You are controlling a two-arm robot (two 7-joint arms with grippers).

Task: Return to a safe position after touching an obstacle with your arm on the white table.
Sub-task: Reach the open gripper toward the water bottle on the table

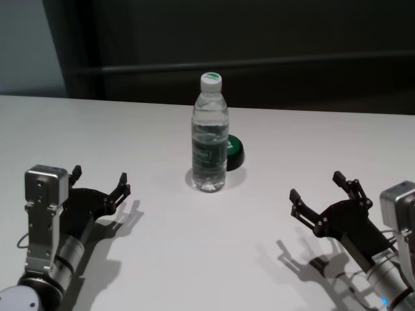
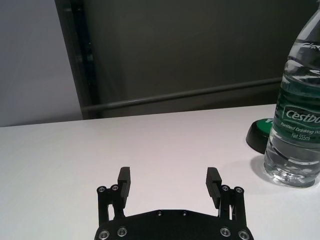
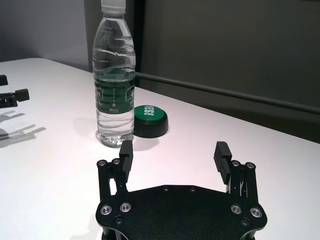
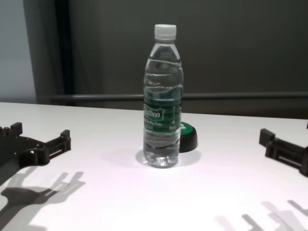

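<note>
We have both arms low over the white table (image 1: 194,259), 1 on each side of the water bottle (image 1: 209,139). Our left gripper (image 1: 100,181) sits well apart from the bottle on its left, 2 fingers spread wide with nothing between them. Our right gripper (image 1: 318,186) mirrors it on the bottle's right, also well apart, fingers parted and holding nothing. Both forearms angle inward toward the bottle.

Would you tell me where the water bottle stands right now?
The water bottle stands upright mid-table in the head view, directly in front of the green-topped puck, between both arms.
</note>
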